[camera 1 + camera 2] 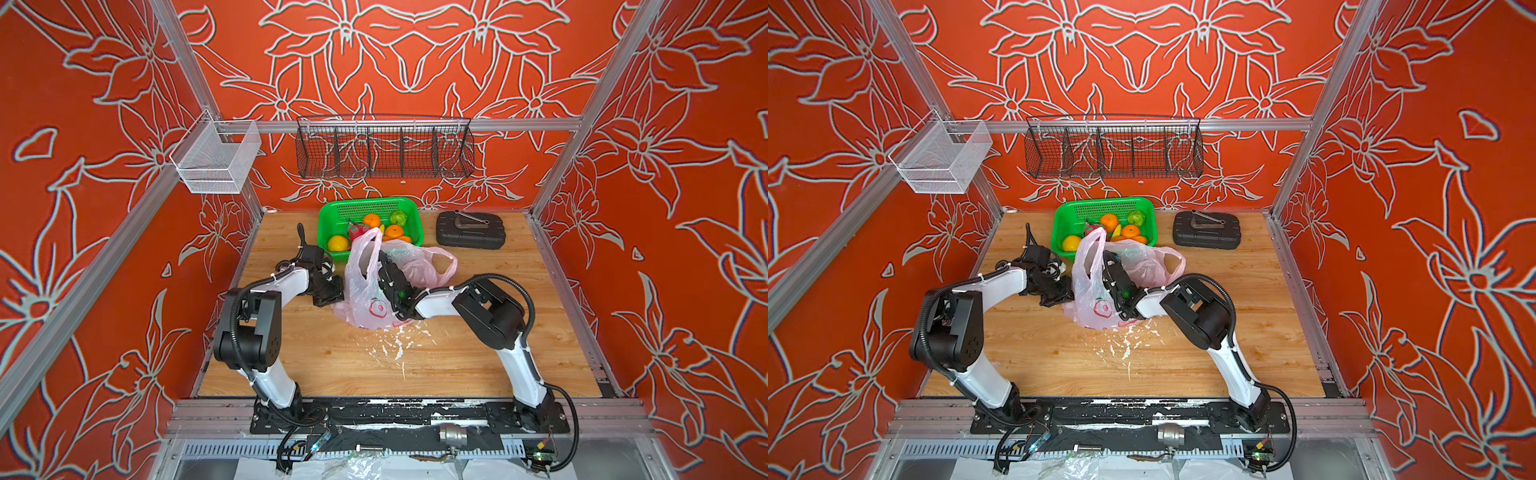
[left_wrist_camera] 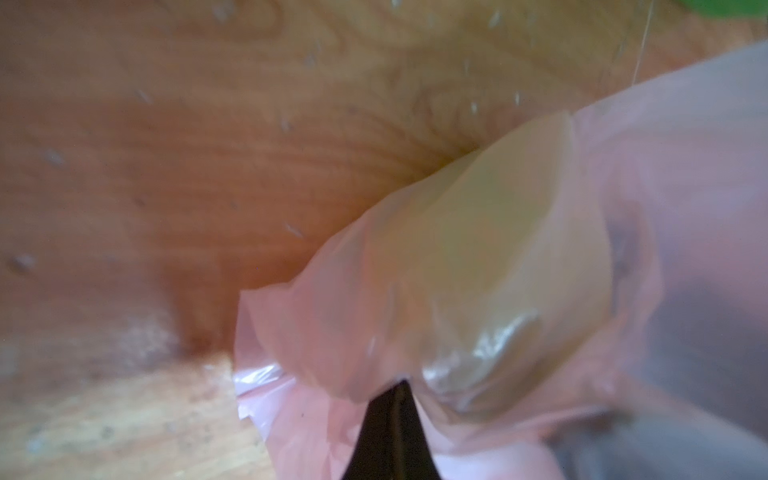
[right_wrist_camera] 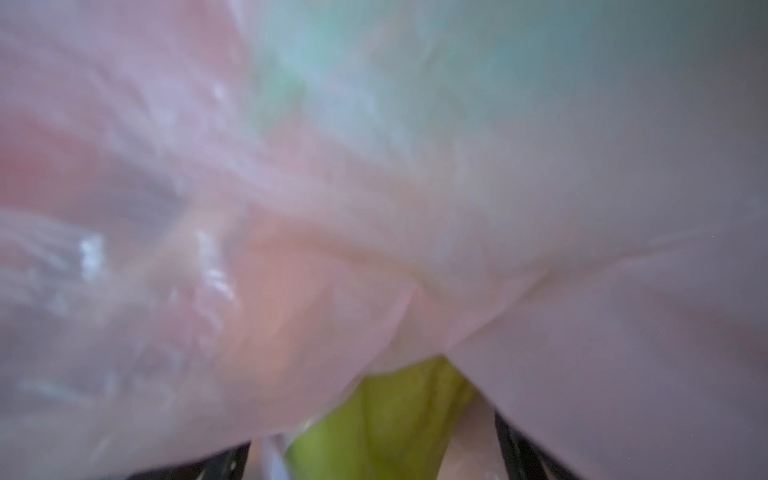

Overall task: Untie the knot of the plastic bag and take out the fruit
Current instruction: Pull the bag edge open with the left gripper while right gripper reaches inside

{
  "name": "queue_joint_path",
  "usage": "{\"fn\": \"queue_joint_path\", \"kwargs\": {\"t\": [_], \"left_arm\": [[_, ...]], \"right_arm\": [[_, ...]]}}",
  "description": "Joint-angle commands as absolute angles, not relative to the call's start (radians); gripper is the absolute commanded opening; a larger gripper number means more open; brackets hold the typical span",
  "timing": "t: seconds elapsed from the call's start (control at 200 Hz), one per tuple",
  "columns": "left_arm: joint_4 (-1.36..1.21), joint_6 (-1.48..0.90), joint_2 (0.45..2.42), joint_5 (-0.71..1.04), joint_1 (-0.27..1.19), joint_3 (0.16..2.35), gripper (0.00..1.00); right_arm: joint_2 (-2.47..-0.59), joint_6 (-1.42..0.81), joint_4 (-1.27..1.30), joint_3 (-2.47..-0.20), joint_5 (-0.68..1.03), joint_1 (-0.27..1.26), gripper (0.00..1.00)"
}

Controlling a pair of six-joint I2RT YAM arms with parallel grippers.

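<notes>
On the wooden table [image 1: 457, 357], the plastic bag [image 1: 360, 300] is pinched at its left edge by the closed left gripper [image 1: 337, 294], the right gripper [image 1: 384, 259] is spread wide inside it around a green fruit [image 3: 382, 415], and other fruit [image 1: 371, 220] is seen in the green basket [image 1: 365, 202] beyond.

Plastic bag [image 1: 363, 291]: pink, translucent, crumpled, centre frame. Handle loops [image 1: 352, 257] apart, one upright. Fruit [image 1: 371, 220]: orange, yellow, magenta and green pieces clustered just above. Greenish piece [image 3: 386, 415] inside bag.
</notes>
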State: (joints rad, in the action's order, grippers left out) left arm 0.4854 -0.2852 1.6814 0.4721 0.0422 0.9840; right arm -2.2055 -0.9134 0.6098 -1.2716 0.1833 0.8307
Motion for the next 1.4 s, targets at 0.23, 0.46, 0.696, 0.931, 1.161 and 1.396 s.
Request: {"fn": "queue_joint_path", "kwargs": {"t": [0.23, 0.46, 0.696, 0.931, 1.161, 1.396], "left_arm": [[0.487, -0.297, 1.580, 0.480, 0.066, 0.932, 0.01], [0.526, -0.290, 1.579, 0.353, 0.066, 0.913, 0.00], [0.534, -0.296, 1.589, 0.285, 0.065, 0.898, 0.00], [0.542, -0.276, 1.611, 0.254, 0.065, 0.922, 0.00], [0.494, -0.196, 1.649, 0.369, 0.074, 0.938, 0.00], [0.582, -0.091, 1.771, 0.423, 0.123, 1.069, 0.00]], "right_arm": [[-2.254, -0.915, 0.584, -1.259, 0.215, 0.850, 0.62], [-2.105, -0.874, 0.597, -1.143, 0.143, 0.834, 0.45], [-1.960, -0.877, 0.647, -0.996, 0.107, 0.792, 0.41], [-1.801, -0.840, 0.640, -0.852, 0.083, 0.771, 0.40], [-1.717, -0.798, 0.627, -0.777, 0.139, 0.772, 0.40], [-1.823, -0.747, 0.545, -0.910, 0.212, 0.854, 0.48]]}}
